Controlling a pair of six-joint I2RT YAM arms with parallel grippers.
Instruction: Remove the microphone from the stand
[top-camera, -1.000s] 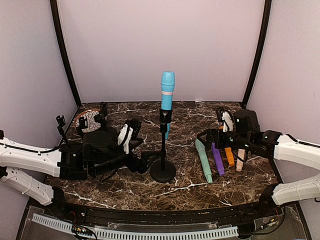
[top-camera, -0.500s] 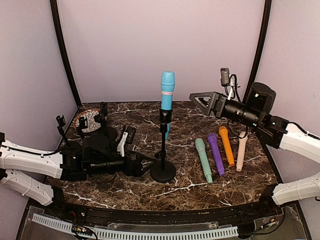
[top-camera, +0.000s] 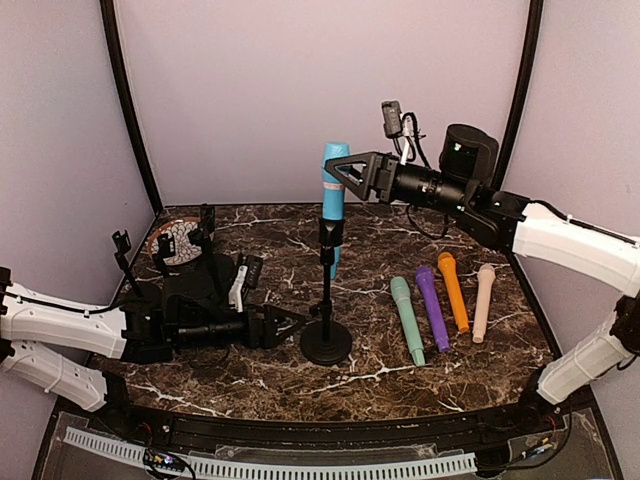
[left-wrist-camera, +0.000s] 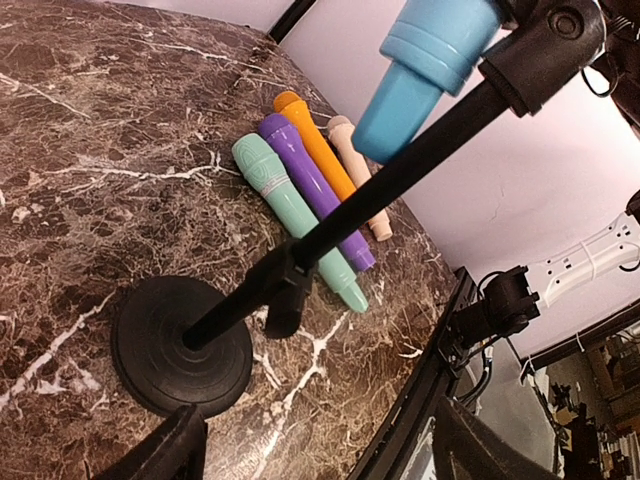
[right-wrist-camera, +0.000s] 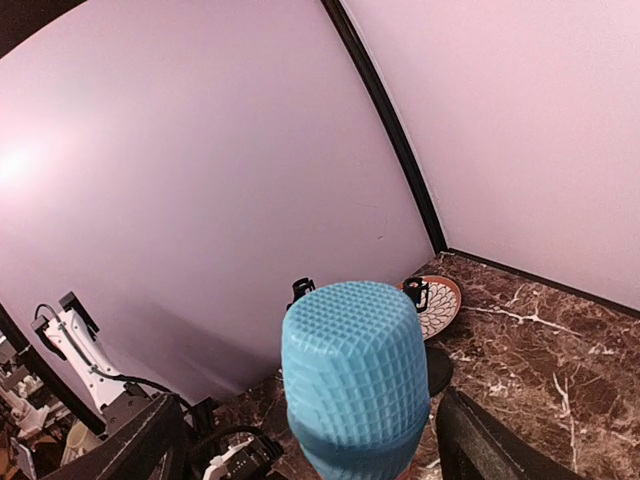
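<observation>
— What is the left pincer (top-camera: 291, 325) doing?
— Hovering released, low over the surface (top-camera: 390, 372), just beside the stand base (top-camera: 326, 344).
— And the blue microphone (top-camera: 334, 186)?
— Sitting upright in the stand (top-camera: 327, 278); the right pincer (top-camera: 340, 171) is gaping around its head.

White-and-black left arm (top-camera: 60, 325): low, near-horiz., stretched twd centre. Black two-finger left gripper (top-camera: 293, 325): pointing right, jaws wide apart. White-and-black right arm (top-camera: 575, 245): up high, forearm approx. level, reaching leftward. Black two-finger right gripper (top-camera: 337, 172): jaws wide apart, gripping nothing.
</observation>
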